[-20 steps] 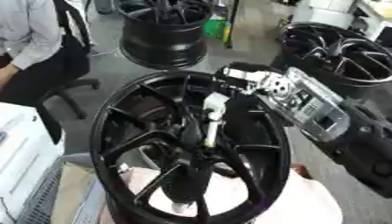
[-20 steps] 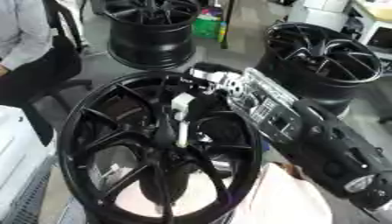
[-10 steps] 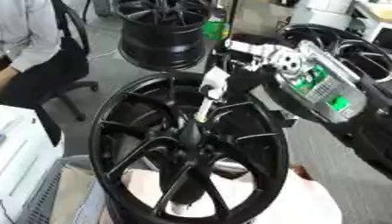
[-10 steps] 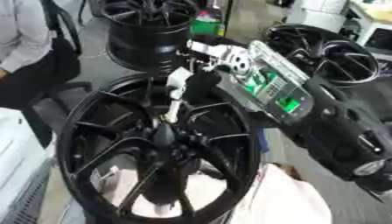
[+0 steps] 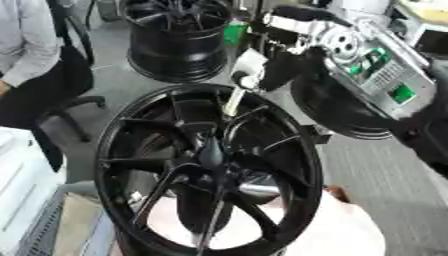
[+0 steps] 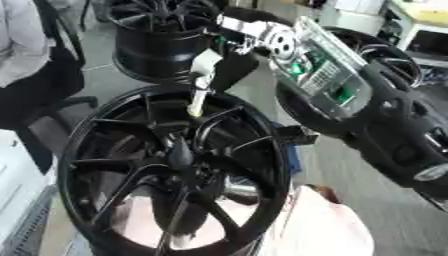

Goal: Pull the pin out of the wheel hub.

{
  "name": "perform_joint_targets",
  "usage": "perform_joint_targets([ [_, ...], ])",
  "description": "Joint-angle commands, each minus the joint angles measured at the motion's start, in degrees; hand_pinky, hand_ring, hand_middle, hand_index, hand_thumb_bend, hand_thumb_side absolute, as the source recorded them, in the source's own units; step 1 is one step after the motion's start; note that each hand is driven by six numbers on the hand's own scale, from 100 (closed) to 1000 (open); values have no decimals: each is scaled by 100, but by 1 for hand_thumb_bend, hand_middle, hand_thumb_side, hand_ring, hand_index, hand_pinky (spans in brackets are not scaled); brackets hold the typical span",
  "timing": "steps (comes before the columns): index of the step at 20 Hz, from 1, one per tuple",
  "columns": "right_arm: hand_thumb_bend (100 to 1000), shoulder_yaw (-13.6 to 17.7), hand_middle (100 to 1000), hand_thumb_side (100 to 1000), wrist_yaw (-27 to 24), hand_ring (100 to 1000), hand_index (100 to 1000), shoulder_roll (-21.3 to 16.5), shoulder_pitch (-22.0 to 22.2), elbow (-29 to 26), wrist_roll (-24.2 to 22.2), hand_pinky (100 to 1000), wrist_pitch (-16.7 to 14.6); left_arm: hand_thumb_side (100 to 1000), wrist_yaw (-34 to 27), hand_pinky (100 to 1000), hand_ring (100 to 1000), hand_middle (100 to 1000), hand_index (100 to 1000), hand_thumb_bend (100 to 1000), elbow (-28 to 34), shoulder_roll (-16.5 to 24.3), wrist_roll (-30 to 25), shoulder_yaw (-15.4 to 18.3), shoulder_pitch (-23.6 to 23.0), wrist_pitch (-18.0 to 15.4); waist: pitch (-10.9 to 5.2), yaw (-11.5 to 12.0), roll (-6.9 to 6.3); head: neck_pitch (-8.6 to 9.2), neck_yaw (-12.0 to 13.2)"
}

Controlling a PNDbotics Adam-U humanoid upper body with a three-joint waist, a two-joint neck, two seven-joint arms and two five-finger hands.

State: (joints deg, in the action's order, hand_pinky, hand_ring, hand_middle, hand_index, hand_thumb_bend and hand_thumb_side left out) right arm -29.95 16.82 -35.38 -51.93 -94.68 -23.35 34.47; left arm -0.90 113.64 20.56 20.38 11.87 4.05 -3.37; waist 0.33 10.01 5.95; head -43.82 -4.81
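A black multi-spoke wheel hub (image 5: pixel 114 131) lies flat in front of me, its centre bore (image 5: pixel 210 150) dark. My right hand (image 5: pixel 282 69) comes in from the upper right and hangs above the hub's far rim. Its fingers are curled on the pale handle of the pin (image 6: pixel 199 96). The pin's thin shaft hangs down, its tip over the far spokes and clear of the centre bore. My left hand shows in neither view.
A second black wheel (image 5: pixel 175 40) stands behind the hub, and another (image 6: pixel 385 62) lies at the far right behind my arm. A seated person (image 5: pixel 35 60) is at the left. A white box (image 5: pixel 17 190) sits at lower left, pale cloth (image 5: pixel 350 230) under the hub.
My right hand has risen, drawing the pin up out of the hub's centre. The whole view has also shifted.
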Motion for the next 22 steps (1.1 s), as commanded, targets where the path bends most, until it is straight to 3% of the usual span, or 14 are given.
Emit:
perform_joint_targets([
  [1, 100, 452, 163, 100, -300, 447, 341, -500, -69, 174, 268, 587, -42, 705, 24, 777, 869, 629, 844, 100, 95, 81, 39, 62, 37, -4, -53, -43, -45, -3, 18],
  [8, 100, 1452, 159, 100, -901, 454, 337, -1657, 387, 633, 1146, 584, -108, 705, 43, 777, 868, 628, 844, 100, 95, 117, 43, 67, 29, -5, -8, -142, -52, 52, 159],
  [15, 100, 2404, 221, 100, -1349, 508, 389, -2997, 1864, 1200, 1987, 629, -387, 701, 56, 778, 868, 628, 844, 100, 95, 130, 20, 39, 71, -34, 103, -188, -99, 33, 345],
  [17, 100, 2633, 323, 100, -1466, 583, 478, -3154, 2288, 1382, 2168, 680, -536, 700, 54, 778, 869, 628, 845, 100, 95, 131, 8, 28, 101, -48, 140, -188, -124, 33, 390],
  [22, 100, 3080, 363, 100, -1579, 606, 516, -3234, 2837, 1958, 2589, 690, -867, 703, 40, 779, 870, 627, 845, 100, 95, 116, -14, 6, 139, -59, 215, -206, -181, 61, 504],
])
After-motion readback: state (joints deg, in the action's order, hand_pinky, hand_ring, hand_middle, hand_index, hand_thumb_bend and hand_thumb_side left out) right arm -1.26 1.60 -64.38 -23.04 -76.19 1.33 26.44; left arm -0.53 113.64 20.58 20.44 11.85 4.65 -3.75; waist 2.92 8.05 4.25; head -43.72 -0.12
